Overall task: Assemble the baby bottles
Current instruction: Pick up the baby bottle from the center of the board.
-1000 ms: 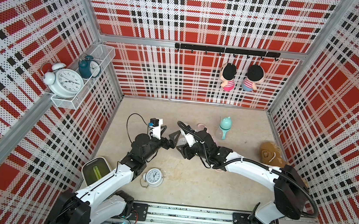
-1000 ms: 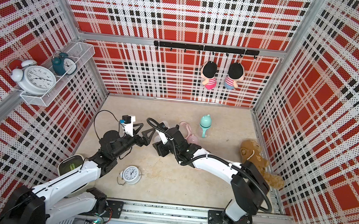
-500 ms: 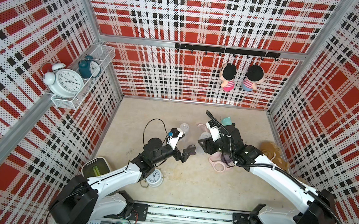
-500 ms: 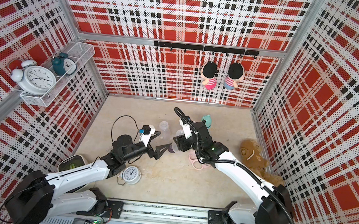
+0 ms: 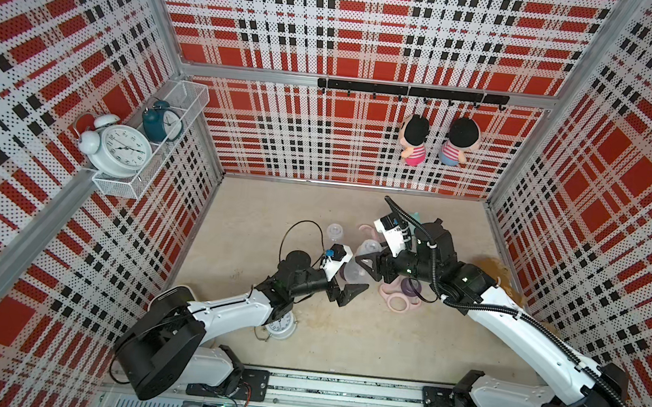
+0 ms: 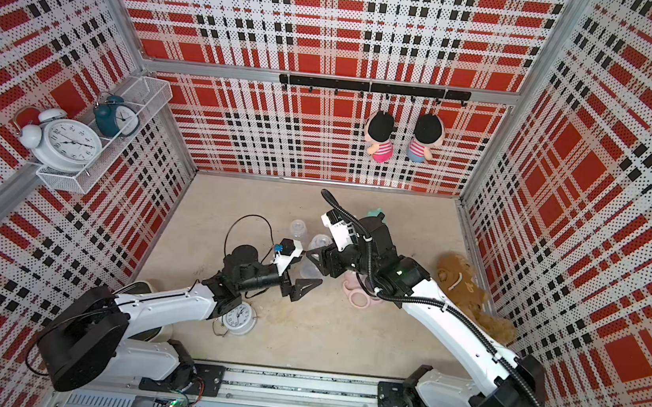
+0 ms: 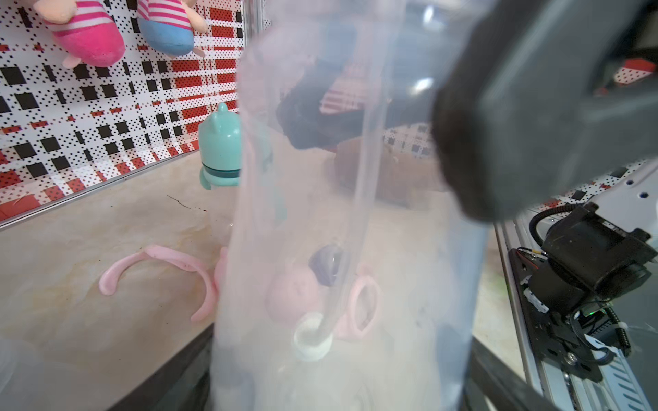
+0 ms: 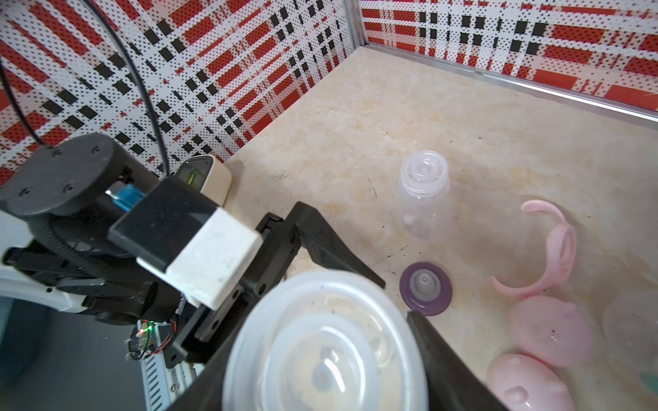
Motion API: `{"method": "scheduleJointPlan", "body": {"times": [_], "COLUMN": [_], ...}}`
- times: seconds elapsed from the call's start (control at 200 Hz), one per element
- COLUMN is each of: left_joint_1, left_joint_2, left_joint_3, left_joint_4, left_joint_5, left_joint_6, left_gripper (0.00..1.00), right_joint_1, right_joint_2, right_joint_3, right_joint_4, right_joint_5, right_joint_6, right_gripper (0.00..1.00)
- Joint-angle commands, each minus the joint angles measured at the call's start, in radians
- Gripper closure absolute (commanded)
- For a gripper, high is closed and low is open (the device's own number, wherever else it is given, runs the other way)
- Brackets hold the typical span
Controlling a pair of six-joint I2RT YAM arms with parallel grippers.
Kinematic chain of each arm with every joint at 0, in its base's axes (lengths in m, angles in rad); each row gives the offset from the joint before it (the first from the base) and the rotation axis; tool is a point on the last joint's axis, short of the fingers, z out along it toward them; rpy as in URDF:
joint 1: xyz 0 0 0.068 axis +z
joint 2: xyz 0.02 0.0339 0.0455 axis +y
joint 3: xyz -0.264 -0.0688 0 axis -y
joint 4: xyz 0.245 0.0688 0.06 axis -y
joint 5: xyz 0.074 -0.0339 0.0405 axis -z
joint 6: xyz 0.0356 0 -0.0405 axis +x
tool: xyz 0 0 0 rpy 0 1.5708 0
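Observation:
My right gripper (image 5: 363,264) is shut on a clear bottle (image 5: 352,272) held above the floor; its round base (image 8: 324,356) fills the space between the jaws. My left gripper (image 5: 352,294) is open, its fingers (image 8: 331,249) on either side of that bottle (image 7: 391,284). A second clear bottle (image 8: 423,199) stands upside down on the floor. Around it lie a purple nipple collar (image 8: 425,288), a pink handled ring (image 8: 555,249) and two pink dome caps (image 8: 548,331). The teal bottle (image 7: 219,149) stands capped near the back wall.
A small white alarm clock (image 5: 278,325) lies under the left arm. A brown plush toy (image 6: 460,280) sits against the right wall. Another pink handled ring (image 5: 398,303) lies below the right gripper. A wall shelf (image 5: 119,187) carries clocks, and two dolls (image 5: 415,139) hang at the back.
Both grippers have moved right, toward the heap of pink parts. The left gripper has come in around the bottle held by the right gripper, and its jaws have narrowed a little.

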Motion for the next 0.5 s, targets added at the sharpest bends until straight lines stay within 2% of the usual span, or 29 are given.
{"method": "scheduleJointPlan", "body": {"times": [0.0,0.241,0.336,0.411,0.496], "left_joint_1": [-0.007,-0.006,-0.006,-0.003,0.006], "left_joint_2": [0.010,0.025,0.031,0.032,0.031], "left_joint_3": [0.027,0.025,0.027,0.027,0.025], "left_joint_4": [0.069,0.099,0.099,0.101,0.108], "left_joint_5": [0.026,0.043,0.050,0.055,0.067], "left_joint_6": [0.003,-0.015,-0.018,-0.022,-0.035], "left_gripper": [0.05,0.12,0.18,0.26,0.45], "right_joint_1": [-0.002,-0.003,-0.002,-0.002,-0.003], "right_joint_2": [-0.019,-0.035,-0.039,-0.035,-0.035], "right_joint_3": [0.033,0.019,0.018,0.018,0.012], "right_joint_4": [0.002,0.032,0.043,0.043,0.042], "right_joint_5": [-0.063,-0.089,-0.099,-0.099,-0.084], "right_joint_6": [-0.023,-0.010,-0.005,-0.003,-0.001], "right_gripper": [0.47,0.47,0.46,0.34,0.24]}}
